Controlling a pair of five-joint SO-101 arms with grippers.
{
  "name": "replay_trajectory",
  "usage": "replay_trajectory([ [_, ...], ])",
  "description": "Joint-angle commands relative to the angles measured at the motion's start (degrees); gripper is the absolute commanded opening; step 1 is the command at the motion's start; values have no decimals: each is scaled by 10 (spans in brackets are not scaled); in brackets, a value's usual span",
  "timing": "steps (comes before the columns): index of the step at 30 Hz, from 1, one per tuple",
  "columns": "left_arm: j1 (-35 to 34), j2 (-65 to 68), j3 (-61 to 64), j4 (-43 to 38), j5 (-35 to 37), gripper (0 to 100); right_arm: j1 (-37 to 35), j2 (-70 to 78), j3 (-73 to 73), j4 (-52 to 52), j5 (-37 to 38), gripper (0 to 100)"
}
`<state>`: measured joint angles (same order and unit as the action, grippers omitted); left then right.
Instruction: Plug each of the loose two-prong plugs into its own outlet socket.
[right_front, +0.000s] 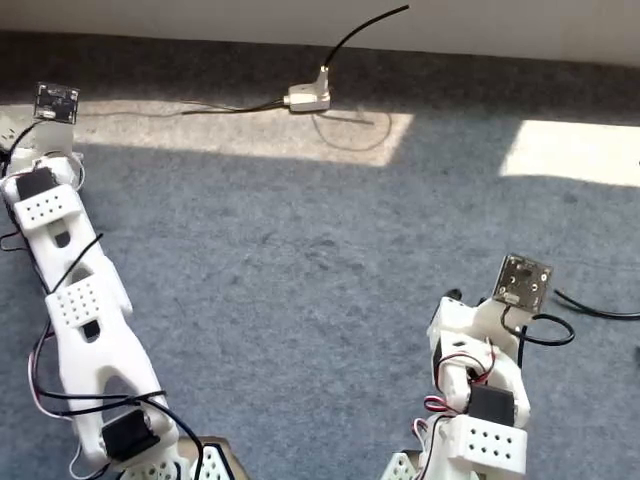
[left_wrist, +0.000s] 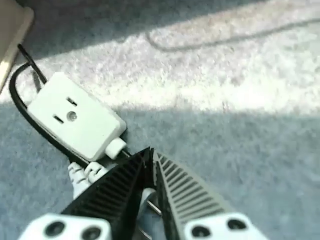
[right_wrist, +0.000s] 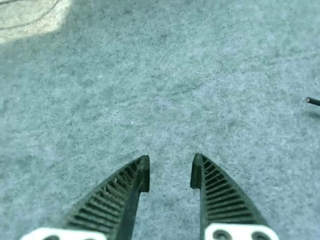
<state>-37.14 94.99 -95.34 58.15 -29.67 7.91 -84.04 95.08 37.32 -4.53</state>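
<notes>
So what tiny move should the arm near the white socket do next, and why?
Probably open the left gripper a little. Its fingers are shut, tips together close to the white socket, whose slots are empty. A white ribbed piece lies right beside them, perhaps a plug, and shut fingers cannot grasp it.

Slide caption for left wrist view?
Left pincer, shut, beside a white outlet socket and black cord on grey carpet.

floor: grey carpet | light: sunlit patches
</notes>
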Motion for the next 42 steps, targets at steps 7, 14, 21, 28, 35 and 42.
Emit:
replay_trajectory([
  [7, 7, -127, 0, 353, -8, 13, -3, -5, 1, -2, 7, 152],
  [14, -7, -251, 0, 311, -4, 17, -3, -5, 1, -2, 8, 152],
  [21, -73, -287, 4, 100, 167, 152, -3, -5, 1, -2, 9, 152],
  [28, -102, -185, 4, 19, 261, 303, -3, -5, 1, -2, 9, 152],
  [35, -102, -44, 0, -135, 287, 277, -3, -5, 1, -1, 9, 152],
  [42, -94, 21, 3, -211, 322, 374, -3, -5, 1, -1, 9, 152],
])
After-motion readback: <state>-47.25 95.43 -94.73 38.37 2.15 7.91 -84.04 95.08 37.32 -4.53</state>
